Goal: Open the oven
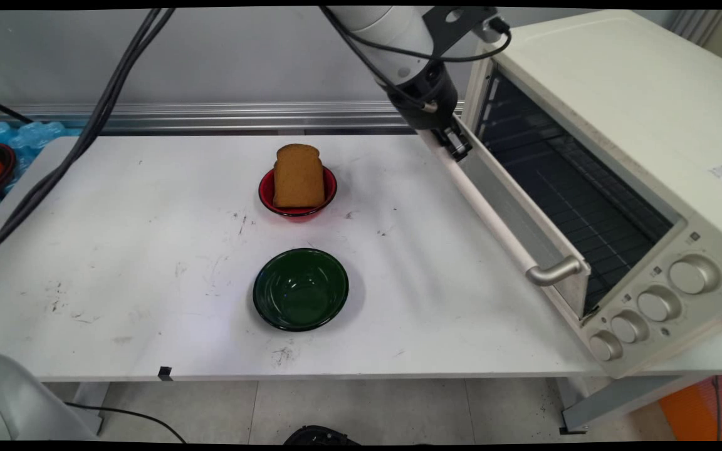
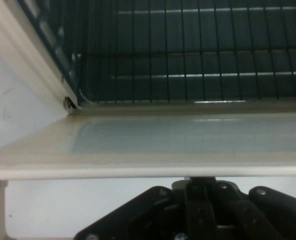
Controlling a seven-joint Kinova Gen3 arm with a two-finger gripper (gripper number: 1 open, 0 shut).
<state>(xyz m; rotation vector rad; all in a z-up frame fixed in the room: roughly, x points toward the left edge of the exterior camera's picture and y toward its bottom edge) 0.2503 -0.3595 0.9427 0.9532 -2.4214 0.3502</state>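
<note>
My gripper is at the far end of the toaster oven's open door, right by the long white handle bar. Its fingers look shut together and touch the door's outer edge. In the hand view the gripper sits just under the door's rim, and past the door glass I look onto the dark wire rack inside the oven. A slice of brown bread leans in a red bowl at mid-table, well left of the gripper.
A green bowl with nothing in it stands nearer the front of the white table. The oven fills the table's right side, with its knobs at the front. Black cables hang over the table's left.
</note>
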